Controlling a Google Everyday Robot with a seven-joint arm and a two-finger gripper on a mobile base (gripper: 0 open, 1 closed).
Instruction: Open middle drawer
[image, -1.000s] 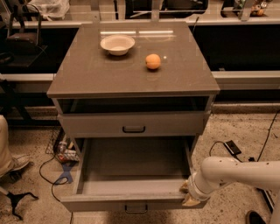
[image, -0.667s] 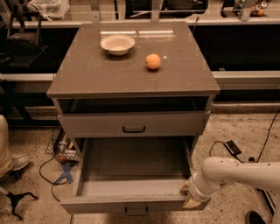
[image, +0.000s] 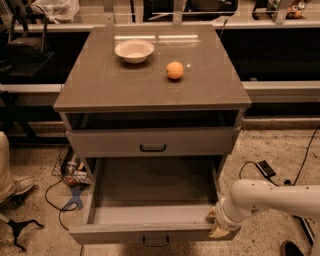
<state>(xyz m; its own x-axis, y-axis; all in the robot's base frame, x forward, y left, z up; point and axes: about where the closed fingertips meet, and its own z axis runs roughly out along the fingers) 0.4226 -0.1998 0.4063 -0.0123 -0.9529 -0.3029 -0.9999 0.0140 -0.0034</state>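
Note:
The middle drawer (image: 150, 200) of the grey cabinet (image: 150, 90) stands pulled far out, its inside bare. Its flat front panel with the small black bar handle (image: 155, 241) is near the bottom edge of the camera view. My gripper (image: 217, 223), at the end of the white arm (image: 270, 197) that comes in from the right, is at the right end of that front panel, touching its corner. The top drawer (image: 152, 142) above is closed. The lowest drawer is hidden under the open one.
A white bowl (image: 134, 50) and an orange (image: 174, 70) sit on the cabinet top. Cables and small items (image: 72, 175) lie on the floor at the left, next to a person's shoe (image: 17, 187). A black device and cable (image: 265, 168) lie at the right.

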